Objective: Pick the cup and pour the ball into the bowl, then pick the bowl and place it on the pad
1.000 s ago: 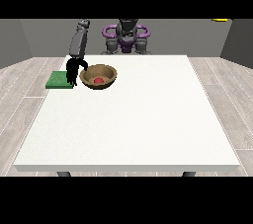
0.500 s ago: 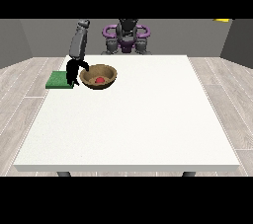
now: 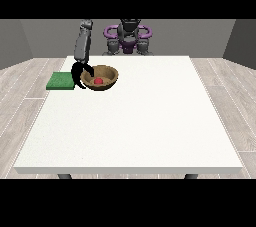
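Observation:
A brown wooden bowl (image 3: 106, 82) stands on the white table at the back left, with a red ball (image 3: 99, 80) inside it. Just left of the bowl lies a flat green pad (image 3: 61, 80), hanging partly over the table's left edge. The black hand at the view's left (image 3: 80, 73) hangs down from a grey arm between pad and bowl, its fingers curled round the bowl's left rim. No cup shows anywhere. The hand at the view's right is out of sight.
The white table (image 3: 135, 126) stretches wide toward the camera and to the right. The robot's torso (image 3: 128, 36) stands behind the far edge.

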